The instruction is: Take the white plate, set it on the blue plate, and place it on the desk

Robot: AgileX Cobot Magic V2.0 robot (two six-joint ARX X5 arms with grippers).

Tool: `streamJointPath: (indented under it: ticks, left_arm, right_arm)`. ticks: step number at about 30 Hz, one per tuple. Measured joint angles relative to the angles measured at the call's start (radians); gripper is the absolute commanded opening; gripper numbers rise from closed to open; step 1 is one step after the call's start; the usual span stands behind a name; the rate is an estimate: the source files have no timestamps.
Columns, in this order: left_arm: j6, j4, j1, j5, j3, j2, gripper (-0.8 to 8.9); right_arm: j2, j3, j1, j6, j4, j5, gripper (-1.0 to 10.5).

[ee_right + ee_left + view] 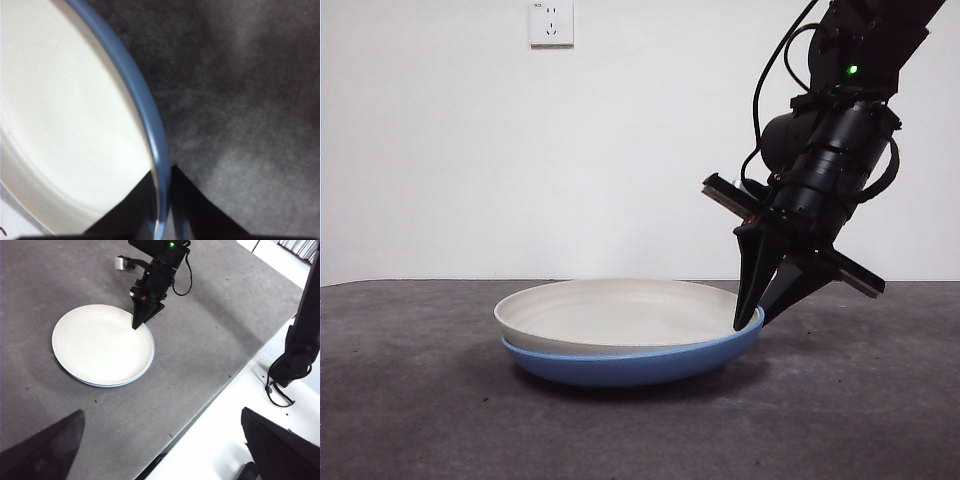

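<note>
Here blue plate [150,117] rim between right gripper [162,200] jaws.

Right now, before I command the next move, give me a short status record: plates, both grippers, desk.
white plate: nested in the blue plate, tilted slightly, not flat
blue plate: tilted on the desk, right edge raised, under the white plate
right gripper: at the stack's rim, jaws closed on both rims, one jaw inside and one outside
left gripper: open, holding nothing, away from the plates
desk: dark grey, carries the stack
</note>
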Motion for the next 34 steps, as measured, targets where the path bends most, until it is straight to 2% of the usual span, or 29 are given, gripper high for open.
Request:
streamJointPath:
  ticks: [8,10,13,15,19,28,34]
  left_arm:
    - [0.0,0.0,0.0,0.0,0.0,0.0,5.01]
    - [0.0,0.0,0.0,0.0,0.0,0.0,5.01]
    - [0.0,0.0,0.0,0.0,0.0,0.0,5.01]
    - [0.0,0.0,0.0,0.0,0.0,0.0,5.01]
    - [0.0,0.0,0.0,0.0,0.0,0.0,5.01]
    - [0.0,0.0,0.0,0.0,0.0,0.0,5.01]
    - [0.0,0.0,0.0,0.0,0.0,0.0,5.01]
  right_arm:
    - [0.027,0.001,0.0,0.0,-0.011,-0.003,0.1]
    - [0.028,0.002,0.0,0.0,-0.015,-0.003,0.9]
    - [0.028,0.004,0.001,-0.002,-0.032,-0.002,3.0]
    - [0.028,0.004,0.001,-0.003,-0.038,-0.001,3.9]
    - [0.016,0.006,-0.002,-0.01,-0.056,0.004,4.2]
    - [-0.222,0.006,-0.005,-0.025,-0.153,0.133,5.5]
    - [-0.49,0.007,0.027,-0.044,-0.293,0.289,5.5]
